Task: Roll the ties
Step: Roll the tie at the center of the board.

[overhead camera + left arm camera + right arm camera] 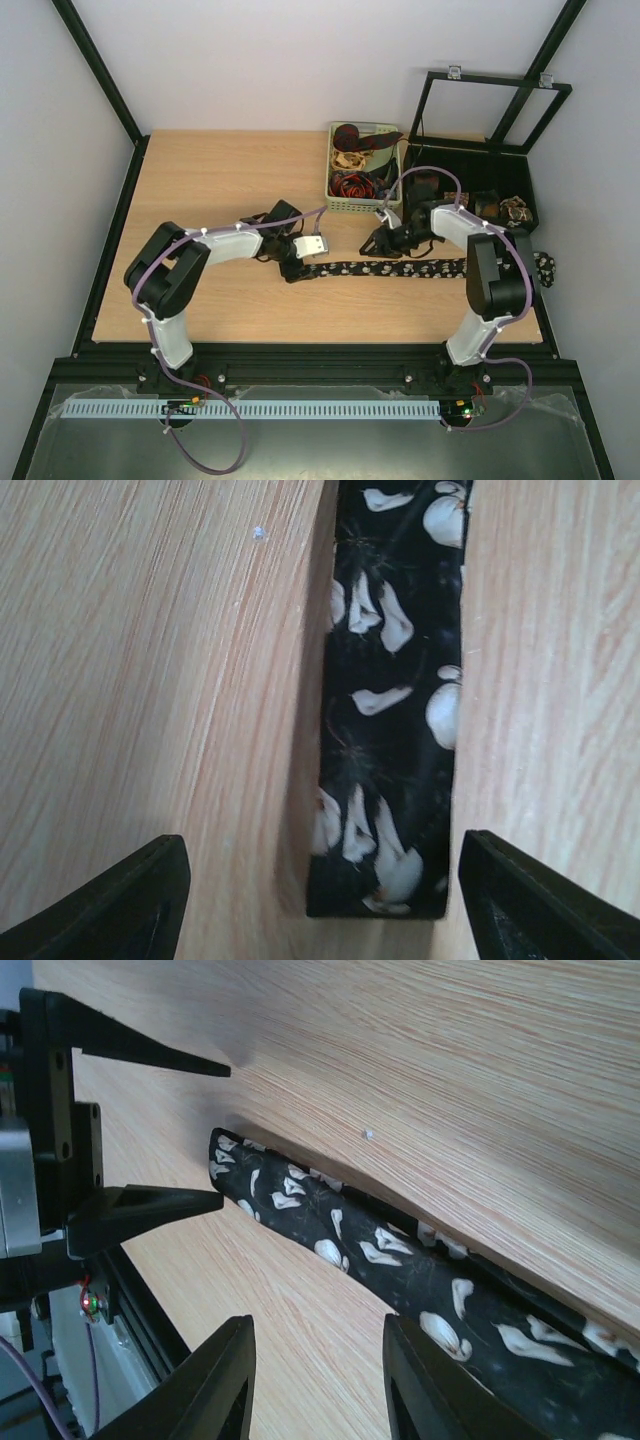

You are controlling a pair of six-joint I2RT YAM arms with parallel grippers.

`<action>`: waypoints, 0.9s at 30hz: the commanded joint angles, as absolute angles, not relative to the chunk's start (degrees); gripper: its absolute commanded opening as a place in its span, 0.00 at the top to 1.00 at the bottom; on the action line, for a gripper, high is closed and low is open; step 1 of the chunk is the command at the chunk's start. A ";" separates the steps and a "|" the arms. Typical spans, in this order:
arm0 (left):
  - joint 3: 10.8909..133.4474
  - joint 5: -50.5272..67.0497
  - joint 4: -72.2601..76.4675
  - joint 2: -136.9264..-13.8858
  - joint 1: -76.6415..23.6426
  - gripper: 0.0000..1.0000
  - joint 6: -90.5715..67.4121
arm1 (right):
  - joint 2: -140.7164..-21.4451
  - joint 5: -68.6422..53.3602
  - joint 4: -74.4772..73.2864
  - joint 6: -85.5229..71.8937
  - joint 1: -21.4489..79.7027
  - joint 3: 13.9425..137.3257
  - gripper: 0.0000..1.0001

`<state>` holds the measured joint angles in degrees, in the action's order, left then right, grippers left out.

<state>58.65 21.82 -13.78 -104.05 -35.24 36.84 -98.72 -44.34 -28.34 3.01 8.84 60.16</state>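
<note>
- Tie (pixel 420 269) lies flat on the table (pixel 200 190), long axis left to right across mid-frame in the top view.
- Left gripper (pixel 325 880) is nearer its left end: jaws apart, end between them.
- Right gripper (pixel 318 1355), beside mid-tie, stands partly apart, empty.

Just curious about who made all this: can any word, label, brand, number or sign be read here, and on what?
No text can be read in any view.
The black tie carries only white speckles, no lettering.
The green basket and the black box show no legible label; anything printed there is too small to tell.
</note>
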 commanded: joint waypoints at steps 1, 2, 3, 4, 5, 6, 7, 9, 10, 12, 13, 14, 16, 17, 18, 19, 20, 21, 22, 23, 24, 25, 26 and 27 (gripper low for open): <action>62.43 22.00 -16.02 -106.96 -35.63 0.26 38.39 | -101.39 -44.92 -27.25 1.90 11.49 62.09 0.65; 62.53 21.28 -16.61 -107.19 -35.79 0.29 38.89 | -102.48 -45.19 -26.76 1.52 12.27 62.51 0.66; 62.62 20.26 -17.14 -107.22 -35.93 0.31 39.26 | -103.57 -45.47 -26.65 1.06 13.17 63.16 0.68; 62.66 19.40 -17.89 -107.24 -36.09 0.34 39.71 | -104.42 -45.98 -26.63 0.45 14.09 63.82 0.70; 62.63 18.93 -19.07 -107.13 -36.20 0.35 40.19 | -105.11 -46.52 -26.59 -0.14 15.33 64.40 0.71; 62.39 18.71 -19.45 -106.96 -36.21 0.37 40.79 | -105.43 -46.61 -26.13 -0.82 16.17 64.72 0.73; 61.92 18.48 -19.66 -106.73 -36.28 0.39 41.18 | -105.57 -46.33 -25.01 -1.64 16.86 64.39 0.74; 61.14 17.47 -19.82 -106.63 -36.74 0.41 41.67 | -106.20 -46.01 -23.00 -2.93 17.71 64.11 0.76; 60.82 17.07 -20.08 -106.64 -37.02 0.43 41.80 | -106.97 -46.02 -23.03 -3.18 18.18 64.37 0.76; 59.97 17.23 -20.19 -106.62 -37.30 0.44 42.36 | -108.85 -46.06 -23.71 -3.25 19.09 64.95 0.77; 59.63 17.40 -20.26 -106.61 -37.41 0.45 42.56 | -109.73 -45.82 -23.73 -3.17 19.52 65.08 0.78; 59.66 17.23 -20.53 -106.74 -37.62 0.47 42.45 | -110.53 -45.53 -23.75 -3.37 19.91 65.23 0.79; 59.94 17.45 -20.80 -106.72 -37.87 0.50 41.31 | -111.08 -45.30 -23.87 -3.13 20.76 65.43 0.81; 59.94 17.79 -20.52 -106.64 -37.88 0.52 40.57 | -111.29 -44.97 -23.74 -2.96 21.09 65.34 0.81; 59.82 18.12 -20.27 -106.66 -37.88 0.53 39.89 | -111.66 -44.60 -23.58 -2.83 21.36 65.20 0.81; 59.85 18.14 -20.02 -106.73 -37.92 0.55 39.09 | -112.25 -44.18 -23.34 -2.79 21.50 65.07 0.82; 59.78 18.11 -19.65 -106.56 -37.91 0.57 38.02 | -112.84 -43.68 -23.19 -3.04 21.55 65.12 0.82; 59.84 18.11 -19.45 -106.23 -37.95 0.59 37.39 | -113.33 -43.14 -23.19 -3.06 21.54 65.13 0.82; 59.85 18.40 -19.35 -105.66 -37.90 0.61 37.16 | -113.67 -42.76 -23.17 -2.99 21.53 64.87 0.83; 60.04 18.89 -19.23 -105.05 -37.88 0.62 37.01 | -113.92 -42.35 -22.87 -2.93 21.56 64.49 0.83; 60.28 19.35 -19.18 -104.36 -37.95 0.64 36.74 | -114.15 -41.86 -22.71 -2.84 21.54 63.96 0.84; 60.72 19.90 -19.16 -103.78 -37.92 0.65 36.33 | -114.42 -41.30 -22.60 -2.67 21.58 63.45 0.84; 61.27 20.54 -19.24 -103.27 -37.89 0.66 35.78 | -114.73 -40.71 -22.61 -2.70 21.54 63.03 0.84; 61.94 21.47 -19.20 -102.67 -37.96 0.67 35.16 | -114.98 -40.33 -22.63 -2.47 21.53 62.59 0.85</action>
